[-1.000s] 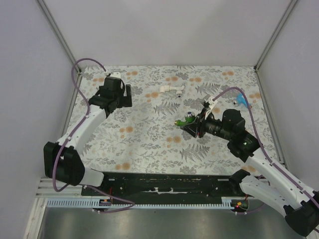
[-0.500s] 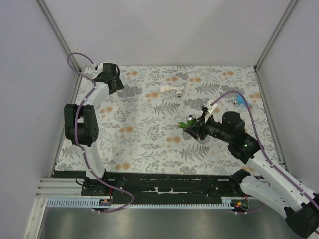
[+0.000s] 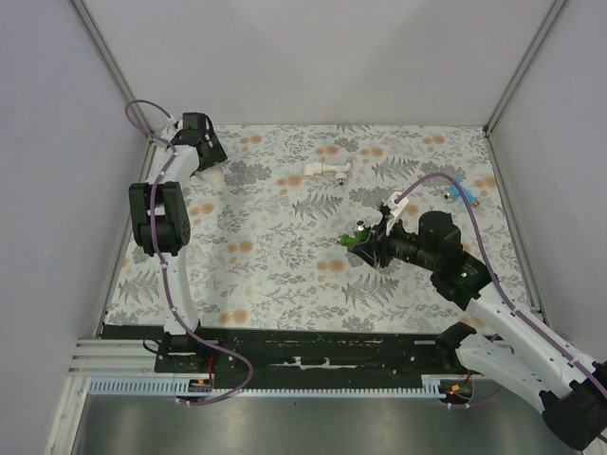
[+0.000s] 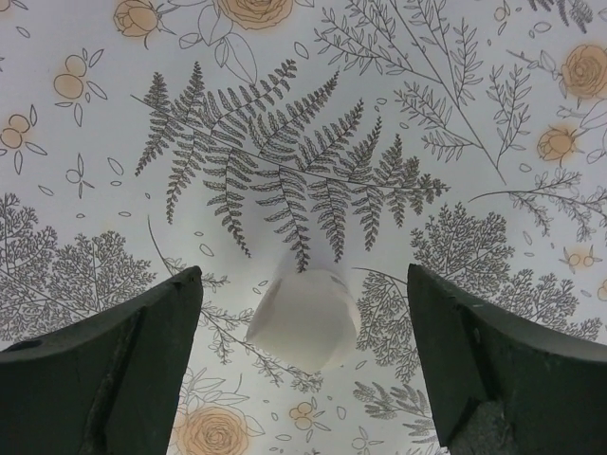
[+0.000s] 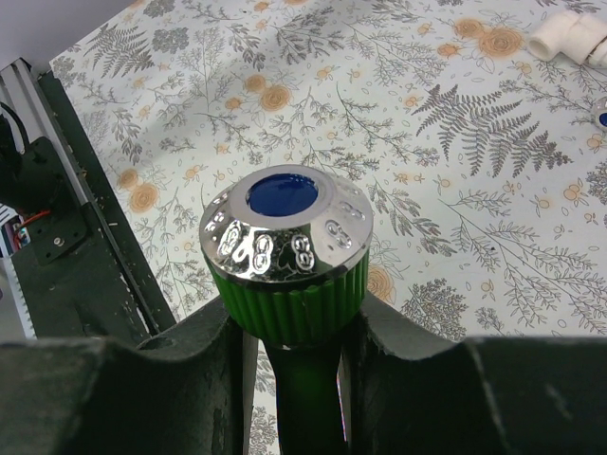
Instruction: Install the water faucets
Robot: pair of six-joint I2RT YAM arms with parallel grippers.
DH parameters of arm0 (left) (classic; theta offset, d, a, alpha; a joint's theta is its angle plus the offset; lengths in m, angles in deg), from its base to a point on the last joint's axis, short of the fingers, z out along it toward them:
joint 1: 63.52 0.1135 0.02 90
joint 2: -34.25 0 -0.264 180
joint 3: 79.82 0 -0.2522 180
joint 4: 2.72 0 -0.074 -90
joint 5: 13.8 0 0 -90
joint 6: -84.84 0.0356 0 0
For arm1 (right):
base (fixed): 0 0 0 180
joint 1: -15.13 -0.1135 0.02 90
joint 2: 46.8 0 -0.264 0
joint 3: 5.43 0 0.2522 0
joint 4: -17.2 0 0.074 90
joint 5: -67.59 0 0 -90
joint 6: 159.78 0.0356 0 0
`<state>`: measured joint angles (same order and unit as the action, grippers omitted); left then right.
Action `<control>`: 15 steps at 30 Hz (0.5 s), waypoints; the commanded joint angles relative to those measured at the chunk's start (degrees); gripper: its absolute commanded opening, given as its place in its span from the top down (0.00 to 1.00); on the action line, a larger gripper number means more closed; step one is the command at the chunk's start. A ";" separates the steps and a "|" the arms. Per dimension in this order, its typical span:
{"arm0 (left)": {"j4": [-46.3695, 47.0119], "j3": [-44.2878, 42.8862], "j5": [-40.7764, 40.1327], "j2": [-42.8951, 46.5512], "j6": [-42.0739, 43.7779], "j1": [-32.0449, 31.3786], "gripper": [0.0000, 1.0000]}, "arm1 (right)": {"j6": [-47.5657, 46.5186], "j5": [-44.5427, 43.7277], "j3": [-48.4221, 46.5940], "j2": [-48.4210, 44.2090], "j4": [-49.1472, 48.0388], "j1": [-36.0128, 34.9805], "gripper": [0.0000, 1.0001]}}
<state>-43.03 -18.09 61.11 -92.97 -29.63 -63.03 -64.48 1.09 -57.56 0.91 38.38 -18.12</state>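
1. While the right gripper [image 5: 299, 327] pinches the green faucet [image 5: 289, 261] by the stem just under its ribbed knob, the chrome cap with its blue centre stands clear above the fingertips.
2. In the overhead view, the faucet's spout juts past the tips of those closed jaws, toward the middle of the floral table cover [image 3: 285, 256].
3. The left gripper [image 4: 303, 284] hangs over the cover's far left corner with its jaws spread wide.
4. A small white plastic piece [image 4: 303, 318] lies on the cover between the left jaws, touching neither finger. It is rounded and block-like in shape.
5. A white elbow fitting [image 3: 327, 171] lies well beyond the right jaws' tips, apart from both grippers.
6. A blue faucet [image 3: 462, 194] lies behind the right jaws, on the far side of that arm's wrist, near the cover's right edge.
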 commanded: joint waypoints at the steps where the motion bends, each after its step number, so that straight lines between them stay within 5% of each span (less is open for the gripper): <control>1: -0.17 -3.24 9.02 -1.36 7.14 1.44 0.08 | -1.34 0.66 -0.39 0.02 -2.41 0.12 1.00; 15: -4.65 -5.71 13.77 -4.53 15.32 1.44 0.14 | -1.35 1.01 -0.30 0.37 -2.32 0.12 1.00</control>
<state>-46.11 -21.33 72.26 -96.75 -19.34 -61.67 -64.94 1.31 -57.56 1.58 38.38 -18.12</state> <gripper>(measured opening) 0.866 0.400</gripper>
